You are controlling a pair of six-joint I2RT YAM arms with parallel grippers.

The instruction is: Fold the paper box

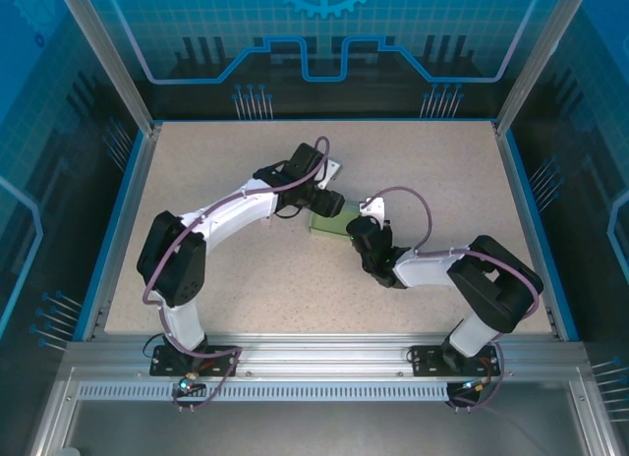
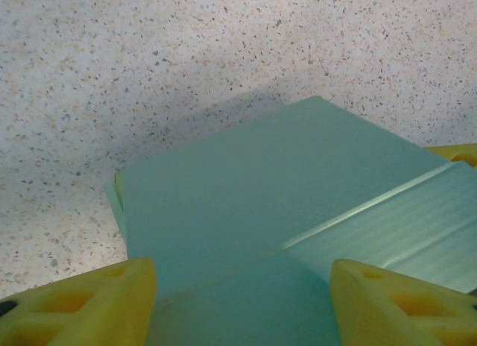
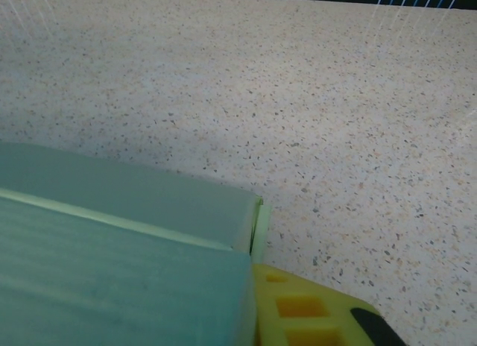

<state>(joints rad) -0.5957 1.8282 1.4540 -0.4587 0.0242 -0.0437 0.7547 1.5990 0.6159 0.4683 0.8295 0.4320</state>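
On the tabletop [image 1: 226, 289], our left tool [image 2: 242, 273], half-open, clasps the paper box [image 2: 246, 182]; our right tool [image 1: 362, 230] touches it, slightly open.

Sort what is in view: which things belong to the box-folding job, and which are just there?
Part of the job:
paper box
left gripper
right gripper

Just there:
speckled table
blue back panel
metal rail along the near edge

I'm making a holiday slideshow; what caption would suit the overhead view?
Two robot arms lean over a speckled table, left claw and right claw flanking a small mint-green paper box.
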